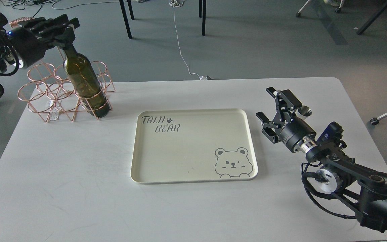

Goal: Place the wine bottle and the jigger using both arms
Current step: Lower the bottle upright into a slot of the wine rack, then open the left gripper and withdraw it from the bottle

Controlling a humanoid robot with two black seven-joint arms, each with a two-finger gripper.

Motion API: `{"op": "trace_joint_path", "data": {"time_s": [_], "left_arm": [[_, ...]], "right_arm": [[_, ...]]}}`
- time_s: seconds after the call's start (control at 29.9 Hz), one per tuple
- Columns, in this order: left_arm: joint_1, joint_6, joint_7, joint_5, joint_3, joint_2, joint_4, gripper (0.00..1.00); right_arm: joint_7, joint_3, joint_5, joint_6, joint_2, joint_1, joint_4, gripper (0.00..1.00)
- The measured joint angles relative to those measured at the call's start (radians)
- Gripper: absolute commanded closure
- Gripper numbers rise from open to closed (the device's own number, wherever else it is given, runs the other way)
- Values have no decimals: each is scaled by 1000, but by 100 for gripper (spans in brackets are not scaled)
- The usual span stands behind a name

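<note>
The dark olive-green wine bottle (85, 82) stands slightly tilted in the front right ring of a copper wire rack (40, 97) at the table's far left. My left gripper (64, 32) is shut around the bottle's neck and hides its top. My right gripper (264, 102) is open and empty, just right of the tray, with its fingers pointing up and to the left. The silver jigger (305, 110) is mostly hidden behind the right gripper. Only its rim shows, on the table at the right.
A cream tray (186, 154) printed with a bear and "TAIJI BEAR" lies at the middle of the white table (62, 188). Chair legs and a white cable are on the floor beyond the far edge.
</note>
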Motion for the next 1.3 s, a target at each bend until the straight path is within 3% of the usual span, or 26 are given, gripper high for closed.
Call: {"op": "trace_joint_path", "data": {"time_s": [0.1,0.13,0.23,0.37,0.63,0.87,1.07,1.3], "left_arm": [[3,0,0,0,0,0,0,65],[3,0,0,-1,0,0,0,59],[4,1,0,-2,0,0,0,23],[2,23,0,-42,-1,1,-2,10],[-90,31,0,-214,-1,19,-45,5],[-118,-4,0,-697,-1,63,-341,2],[23,-30,0,-1050,-10,30,-523,2],[323,-29,0,-1093,-64,-130,-552,2]], "right_arm": [[0,0,0,0,0,0,0,1],[0,0,0,0,0,0,0,1],[0,0,0,0,0,0,0,1],[0,0,0,0,0,0,0,1],[0,5,0,-2,2,1,0,1],[0,48,1,-18,21,-1,0,1],[0,74,2,-69,37,-17,0,1],[0,77,3,-167,58,-28,-1,1]]}}
